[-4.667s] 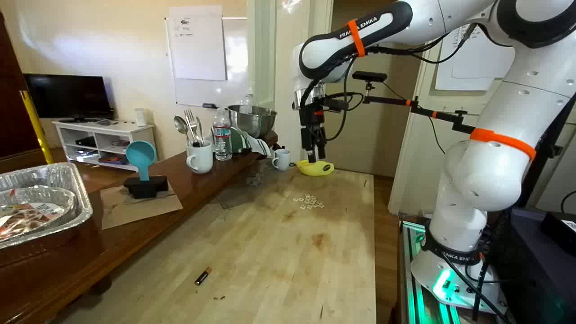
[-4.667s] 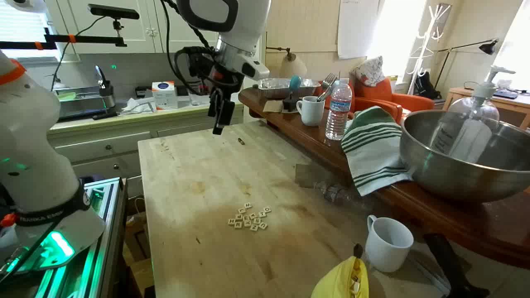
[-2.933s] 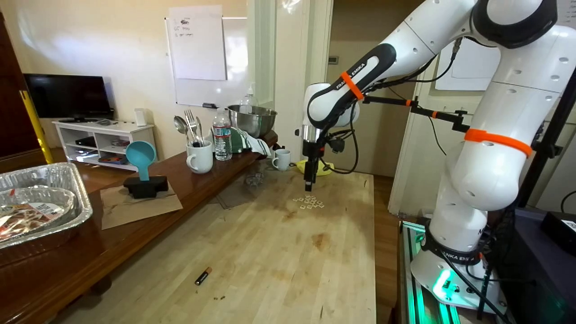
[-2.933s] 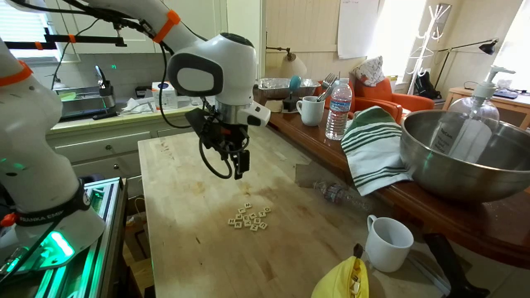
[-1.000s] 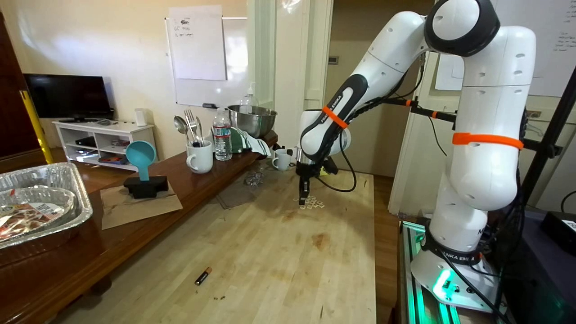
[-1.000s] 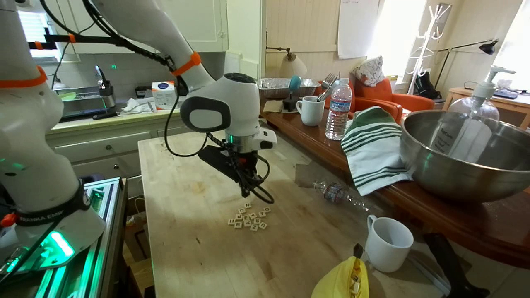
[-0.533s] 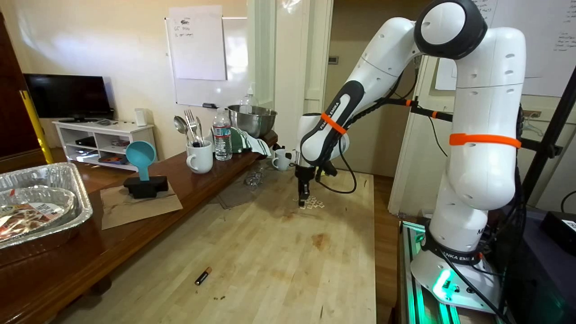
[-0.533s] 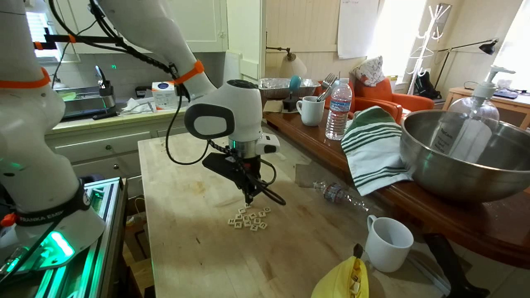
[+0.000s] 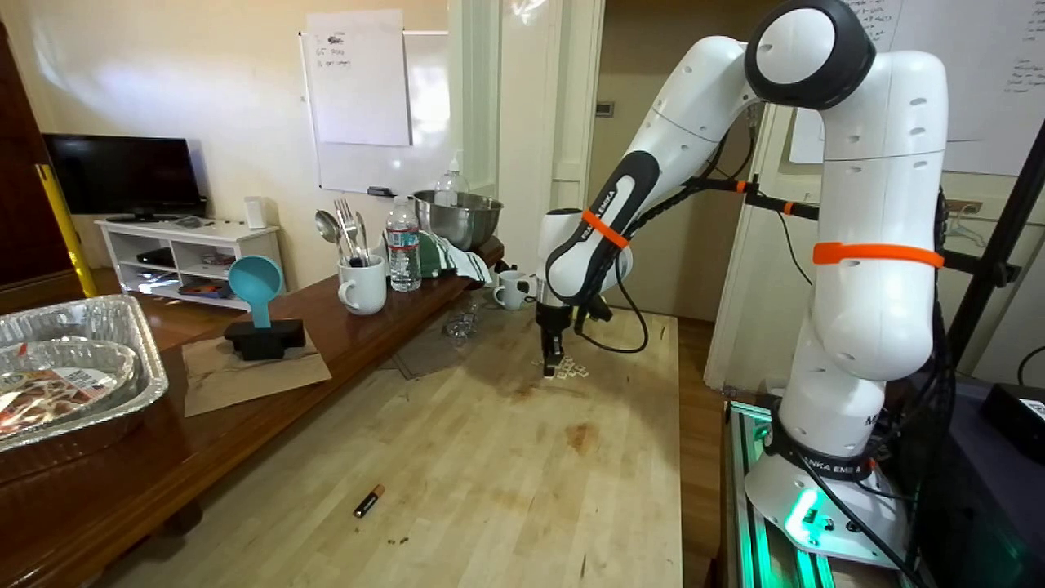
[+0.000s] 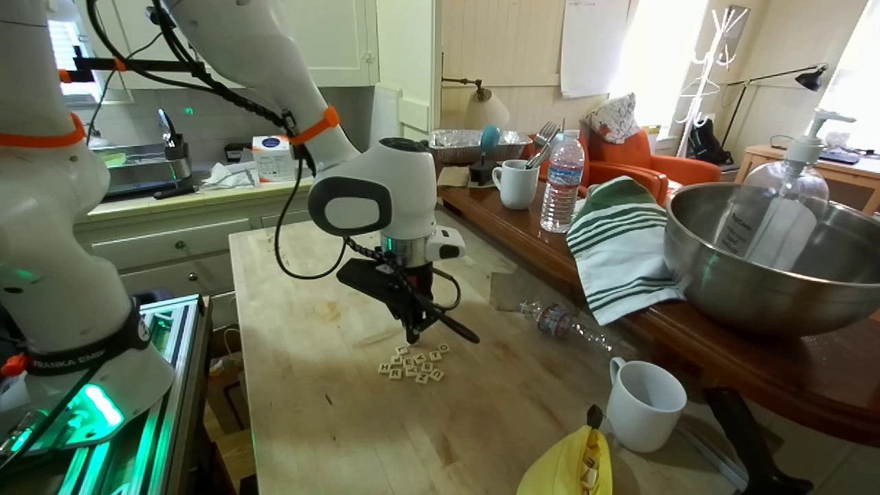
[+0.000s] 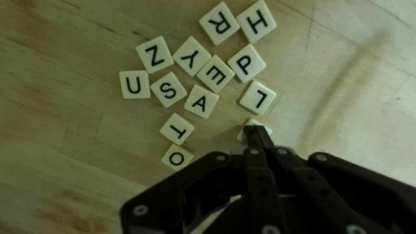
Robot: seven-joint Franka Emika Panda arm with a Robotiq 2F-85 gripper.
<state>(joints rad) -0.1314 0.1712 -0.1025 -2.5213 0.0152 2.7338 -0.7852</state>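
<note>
My gripper [image 11: 255, 127] is shut, its two black fingertips pressed together with nothing seen between them. Directly under the tips in the wrist view is a cream letter tile [image 11: 251, 122]; its letter is hidden, and I cannot tell whether the tips touch it. The L tile [image 11: 259, 98] lies just beyond, the T tile [image 11: 177, 129] and O tile [image 11: 177, 157] off to the left. Several more tiles, such as the P tile [image 11: 247, 63], lie face up in a loose cluster. In both exterior views the gripper [image 10: 412, 338] points down at the edge of this cluster.
On the same pale wooden table [image 9: 490, 482] are a battery [image 9: 369, 501], a yellow banana-shaped pouch [image 10: 567, 464], a white mug [image 10: 646, 405] and a clear bottle lying down [image 10: 553, 320]. A raised dark wood counter [image 9: 318, 343] runs along one side, bearing a steel bowl [image 10: 756, 295].
From high above the table the arm has come down to the tiles, slowing to a small drop over the last half second. The gripper has closed; the tiles look unmoved.
</note>
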